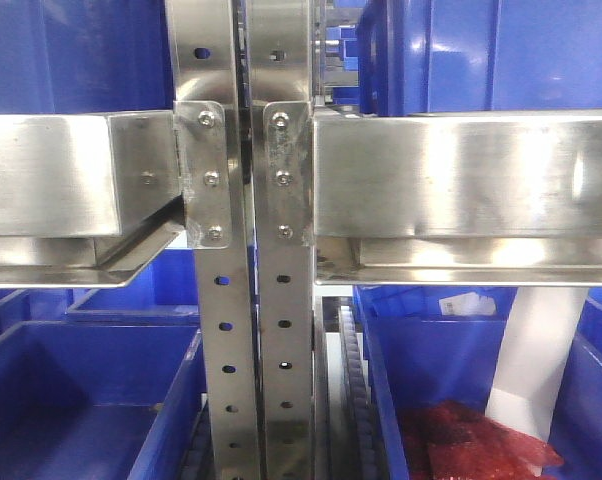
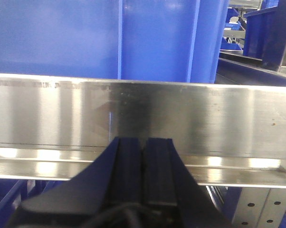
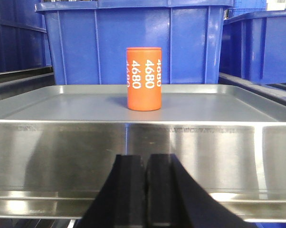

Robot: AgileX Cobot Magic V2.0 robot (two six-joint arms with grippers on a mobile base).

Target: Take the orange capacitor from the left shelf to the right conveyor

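A blue bin [image 1: 431, 365] at lower right holds red packets [image 1: 481, 445] (a white sheet [image 1: 536, 350] stands beside them).

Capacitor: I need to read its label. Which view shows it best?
The right wrist view. There the capacitor stands upright on a grey tray, unobstructed, with 4680 printed on its side. The front and left wrist views show only shelf steel and blue bins, and none of the capacitor.
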